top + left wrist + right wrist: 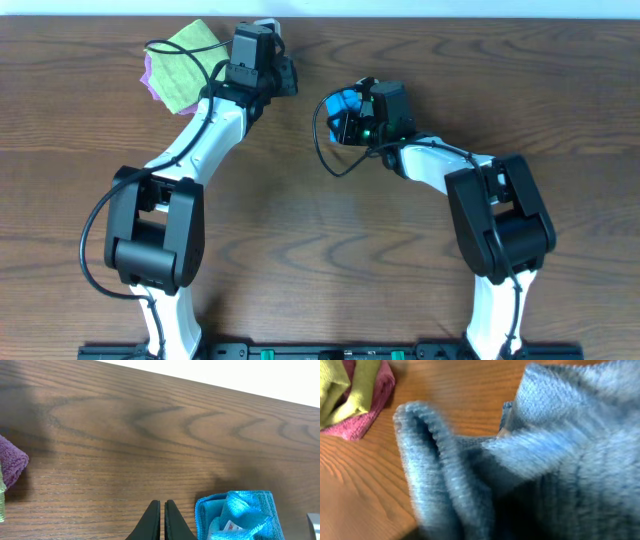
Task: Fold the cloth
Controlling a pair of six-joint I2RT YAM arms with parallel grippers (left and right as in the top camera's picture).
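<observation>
**Bunched cloth at the right hand**

Overhead: the bright sky-blue textured cloth (pixel 343 102) lies crumpled on the brown wooden surface (pixel 300 250), under the right hand (pixel 358 115). The left hand (pixel 283 78) sits at its 10 o'clock, well apart.

Left wrist: the left hand's fingers are pressed together and empty, with the cloth at 4 o'clock.

Right wrist: blurred cloth fills the view, and the right hand's state cannot be told. The right arm is judged the nearer; no long axis is evident.

Bunched sky-blue cloth (pixel 343 105) with white tag (pixel 231 525), on wooden table (pixel 300 220).
</observation>
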